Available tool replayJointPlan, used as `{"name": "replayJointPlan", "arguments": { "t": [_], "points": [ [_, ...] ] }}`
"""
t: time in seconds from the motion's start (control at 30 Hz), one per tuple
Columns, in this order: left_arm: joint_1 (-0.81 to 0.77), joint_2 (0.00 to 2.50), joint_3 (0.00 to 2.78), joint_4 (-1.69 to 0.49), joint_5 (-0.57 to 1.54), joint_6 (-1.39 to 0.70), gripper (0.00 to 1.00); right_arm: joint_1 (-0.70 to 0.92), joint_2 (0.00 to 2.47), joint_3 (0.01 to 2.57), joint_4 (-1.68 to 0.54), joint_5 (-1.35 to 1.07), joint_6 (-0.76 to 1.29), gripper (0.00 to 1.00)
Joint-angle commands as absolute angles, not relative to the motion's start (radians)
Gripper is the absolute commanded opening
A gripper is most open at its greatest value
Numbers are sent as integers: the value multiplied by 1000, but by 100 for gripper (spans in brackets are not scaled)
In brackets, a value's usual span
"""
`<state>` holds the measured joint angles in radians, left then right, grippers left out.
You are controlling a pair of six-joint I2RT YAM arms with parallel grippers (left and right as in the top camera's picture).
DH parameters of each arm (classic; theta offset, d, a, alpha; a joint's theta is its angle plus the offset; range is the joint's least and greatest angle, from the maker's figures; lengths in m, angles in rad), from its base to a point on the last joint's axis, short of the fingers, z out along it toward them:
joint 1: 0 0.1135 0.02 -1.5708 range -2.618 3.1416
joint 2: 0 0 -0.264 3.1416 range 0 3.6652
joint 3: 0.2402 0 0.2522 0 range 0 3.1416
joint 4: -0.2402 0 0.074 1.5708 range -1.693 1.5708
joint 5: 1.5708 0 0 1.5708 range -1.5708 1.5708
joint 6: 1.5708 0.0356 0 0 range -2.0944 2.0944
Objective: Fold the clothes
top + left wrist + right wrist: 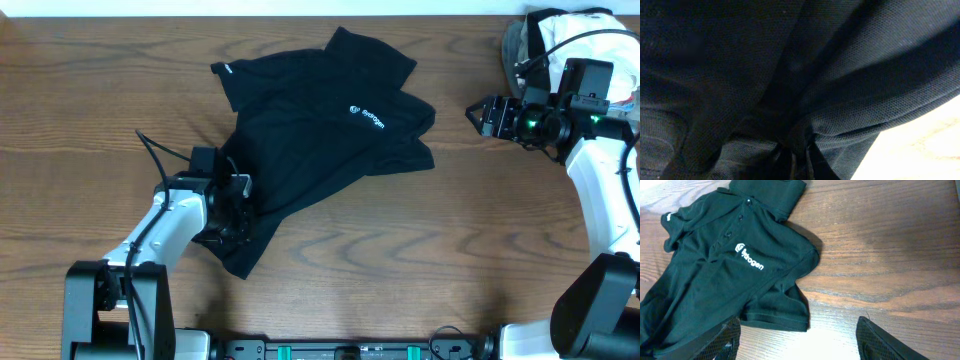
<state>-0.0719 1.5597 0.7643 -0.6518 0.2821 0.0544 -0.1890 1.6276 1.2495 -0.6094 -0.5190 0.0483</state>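
The black shirt (320, 130) is spread crumpled on the table (400, 250), one edge bunched and pinched by the left gripper (235, 205). The right gripper (488, 115) is held spread wide over wood beside it.

We are seeing bare table (420, 270) lying open along the near edge, and also between the black polo shirt (330, 120) and the right gripper (473, 112). That gripper's fingers are standing spread with nothing between them. The shirt is sprawling crumpled over the left-centre, blocking any low pass there. The heap of garments (545, 35) is crowding the far right corner, just behind the right arm. The left gripper (235, 210) is sitting pressed into the shirt's near hem. Bunched cloth is filling its wrist view, leaving only a bright sliver of table free at lower right.
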Motion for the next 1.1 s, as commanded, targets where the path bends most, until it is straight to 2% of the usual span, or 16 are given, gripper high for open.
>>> {"name": "replayJointPlan", "arguments": {
  "t": [0.0, 0.43, 0.8, 1.07],
  "points": [
    [-69, 1563, 802, -673, 278, 24, 6, -182, 1608, 1249, -611, -520, 36, 72],
    [-70, 1415, 960, -859, 281, -50, 6, -175, 1608, 1249, -610, -516, 36, 68],
    [-70, 1171, 964, -848, 327, -84, 6, -62, 1649, 1248, -585, -369, 80, 67],
    [-69, 1180, 963, -817, 294, -84, 6, 17, 1803, 1248, -549, -310, 101, 66]
  ]
}}
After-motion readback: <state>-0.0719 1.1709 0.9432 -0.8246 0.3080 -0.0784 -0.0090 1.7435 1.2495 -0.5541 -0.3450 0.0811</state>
